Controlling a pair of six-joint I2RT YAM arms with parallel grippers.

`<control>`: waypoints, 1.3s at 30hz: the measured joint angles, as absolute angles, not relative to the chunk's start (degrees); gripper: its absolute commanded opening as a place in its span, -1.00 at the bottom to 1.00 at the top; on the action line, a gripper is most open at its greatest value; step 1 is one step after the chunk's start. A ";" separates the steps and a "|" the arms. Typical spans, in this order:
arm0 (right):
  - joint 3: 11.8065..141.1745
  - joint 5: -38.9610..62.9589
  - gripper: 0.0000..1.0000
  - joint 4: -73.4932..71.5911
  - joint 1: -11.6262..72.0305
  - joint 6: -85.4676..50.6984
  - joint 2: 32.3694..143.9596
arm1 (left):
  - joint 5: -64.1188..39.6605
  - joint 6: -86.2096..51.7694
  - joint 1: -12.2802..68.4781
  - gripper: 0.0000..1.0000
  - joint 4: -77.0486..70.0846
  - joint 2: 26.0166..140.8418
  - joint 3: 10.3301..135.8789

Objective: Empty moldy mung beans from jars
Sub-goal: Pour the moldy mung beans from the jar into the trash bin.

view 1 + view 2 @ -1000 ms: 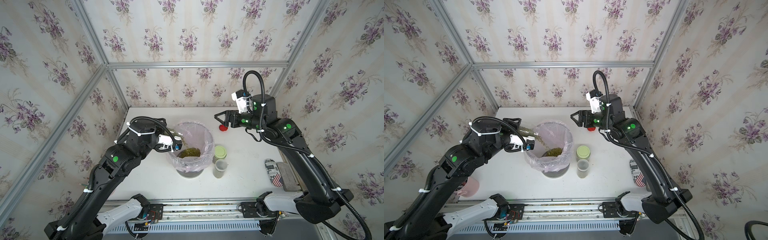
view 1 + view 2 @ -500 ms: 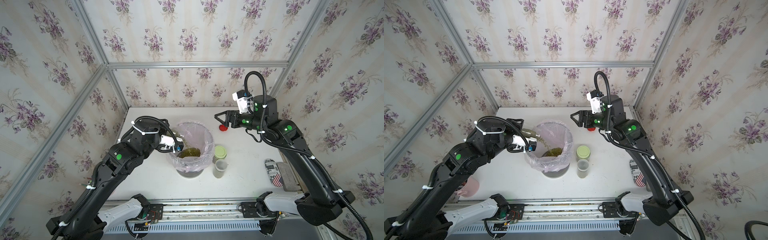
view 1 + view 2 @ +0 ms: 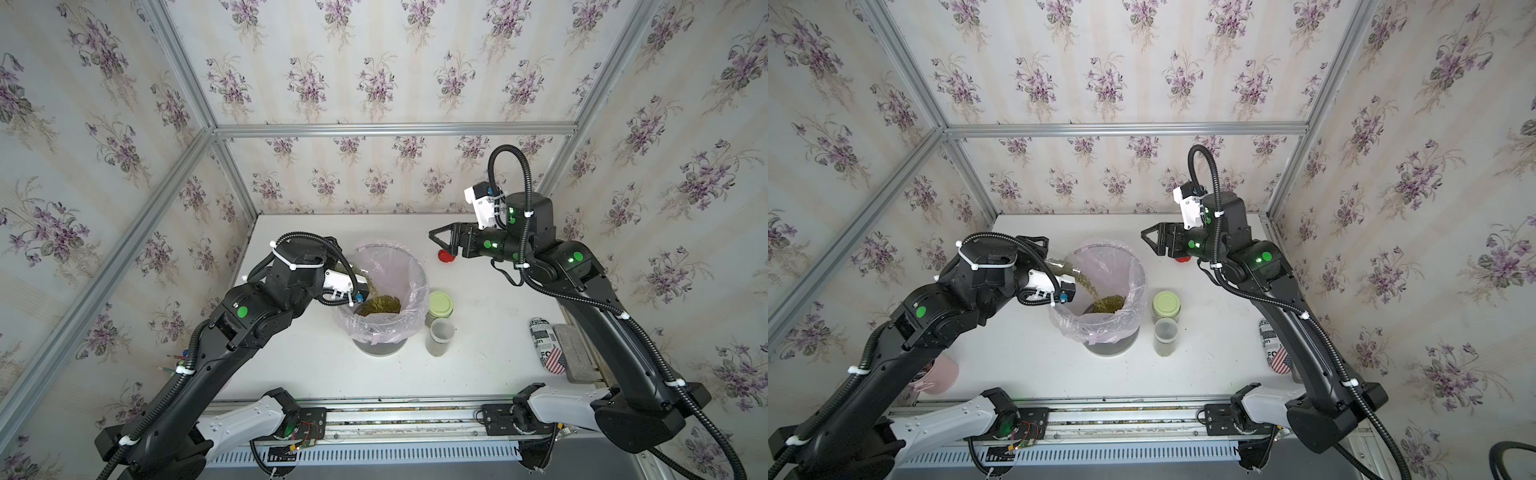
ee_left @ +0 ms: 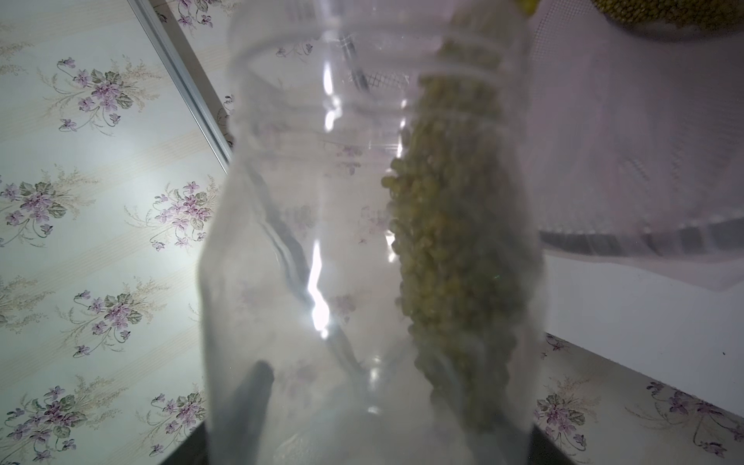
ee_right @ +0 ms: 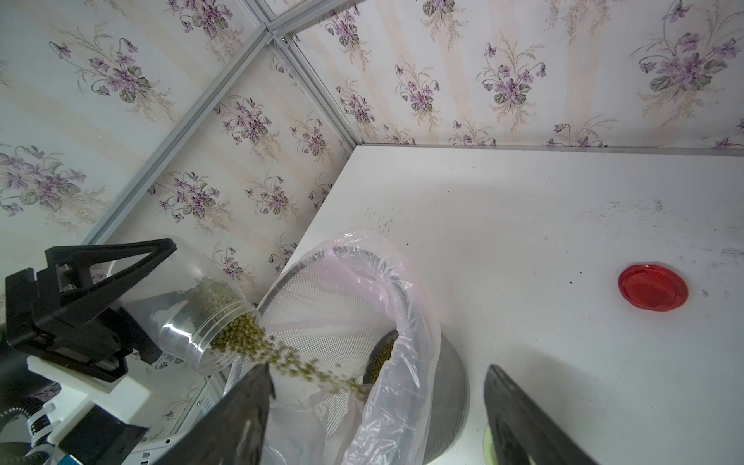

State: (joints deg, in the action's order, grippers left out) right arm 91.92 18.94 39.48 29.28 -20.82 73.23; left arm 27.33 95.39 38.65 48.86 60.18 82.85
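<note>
A robot test booth dressed like a home: silver aluminium frame bars (image 3: 395,129) hold purple-flowered wallpaper panels (image 3: 374,75) around a white tabletop (image 3: 498,332), with a grey metal mounting rail (image 3: 395,419) at six o'clock.

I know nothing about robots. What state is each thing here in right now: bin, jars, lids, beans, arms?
Bin: bag-lined, open, beans inside.
Tilted jar: lid off, pouring.
Beans: streaming into the bin.
Green-lidded jar: upright, closed.
Lidless jar: upright, open.
Red lid: off, lying flat.
Left arm: jaws shut on the tilted jar.
Right arm: jaws open, empty.
</note>
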 measured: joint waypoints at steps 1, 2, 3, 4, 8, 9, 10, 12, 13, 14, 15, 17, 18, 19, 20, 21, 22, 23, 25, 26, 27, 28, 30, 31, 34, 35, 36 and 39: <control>91.88 18.94 0.60 39.51 29.28 -20.82 73.14 | 27.38 95.39 38.65 -0.27 48.86 60.18 82.85; 91.83 18.94 0.60 39.42 29.28 -20.82 73.08 | 27.49 95.39 38.65 -0.28 48.86 60.20 82.85; 91.81 18.94 0.60 39.35 29.28 -20.82 73.01 | 27.49 95.39 38.68 -0.28 48.86 60.20 82.85; 91.81 18.94 0.60 39.31 29.28 -20.82 73.01 | 27.49 95.39 38.70 -0.28 48.86 60.23 82.87; 91.81 18.94 0.61 39.31 29.28 -20.82 73.01 | 27.49 95.39 38.76 -0.28 48.86 60.29 82.87; 91.81 18.94 0.60 39.29 29.28 -20.82 72.99 | 27.49 95.39 38.76 -0.28 48.86 60.29 82.87; 91.81 18.92 0.60 39.31 29.28 -20.82 72.99 | 27.51 95.39 38.76 -0.29 48.86 60.29 82.87; 91.81 18.90 0.60 39.31 29.28 -20.82 72.99 | 27.51 95.39 38.76 -0.29 48.86 60.34 82.87; 91.79 18.90 0.60 39.29 29.28 -20.82 72.97 | 27.51 95.39 38.76 -0.28 48.86 60.36 82.91; 91.74 18.90 0.60 39.29 29.28 -20.82 72.90 | 27.51 95.39 38.79 -0.29 48.86 60.36 82.96; 91.68 18.90 0.60 39.27 29.28 -20.82 72.88 | 27.51 95.42 38.83 -0.28 48.86 60.36 82.96; 91.59 18.90 0.60 39.16 29.28 -20.82 72.84 | 27.62 95.44 39.09 -0.28 48.86 60.42 82.98; 91.57 18.87 0.61 39.11 29.28 -20.82 72.84 | 27.75 95.46 39.24 -0.28 48.86 60.49 82.98; 91.55 18.87 0.60 39.05 29.28 -20.82 72.84 | 27.97 95.48 39.44 -0.28 48.86 60.60 82.98; 91.53 18.87 0.60 39.00 29.28 -20.82 72.84 | 28.27 95.64 39.66 -0.28 48.88 60.75 82.98; 91.50 18.87 0.60 38.96 29.26 -20.82 72.84 | 28.53 95.81 39.88 -0.28 48.88 60.84 82.98; 91.46 18.87 0.60 38.89 29.26 -20.82 72.84 | 28.91 95.88 40.16 -0.29 48.88 60.95 82.98; 91.37 18.81 0.60 38.89 29.26 -20.82 72.84 | 29.21 96.03 40.45 -0.29 48.88 60.99 82.98; 91.35 18.68 0.60 38.89 29.23 -20.82 72.84 | 29.95 96.29 40.91 -0.28 48.90 61.10 83.09; 91.35 18.65 0.61 38.89 29.23 -20.82 72.84 | 30.20 96.38 41.10 -0.29 48.93 61.19 83.18; 91.35 18.68 0.60 38.87 29.23 -20.82 72.84 | 30.50 96.47 41.30 -0.28 48.90 61.25 83.22; 91.35 18.68 0.60 38.87 29.23 -20.82 72.84 | 30.68 96.68 41.43 -0.28 48.93 61.30 83.24; 91.35 18.68 0.60 38.87 29.23 -20.82 72.84 | 31.22 96.92 41.78 -0.29 48.93 61.43 83.29; 91.35 18.65 0.61 38.87 29.23 -20.82 72.84 | 31.44 97.03 41.95 -0.28 48.95 61.52 83.29; 91.35 18.65 0.61 38.87 29.23 -20.80 72.84 | 31.97 97.36 42.30 -0.29 48.95 61.60 83.29; 91.35 18.65 0.61 38.87 29.23 -20.80 72.84 | 32.25 97.43 42.41 -0.29 48.95 61.60 83.26; 91.35 18.65 0.61 38.87 29.23 -20.80 72.84 | 32.47 97.56 42.50 -0.29 48.95 61.65 83.24; 91.35 18.65 0.61 38.87 29.23 -20.80 72.84 | 32.88 97.65 42.89 -0.29 48.97 62.04 83.20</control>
State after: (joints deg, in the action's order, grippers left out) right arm 91.35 18.65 38.87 29.23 -20.80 72.84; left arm 32.88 97.65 42.89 48.97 62.04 83.20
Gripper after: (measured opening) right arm 0.803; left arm 0.748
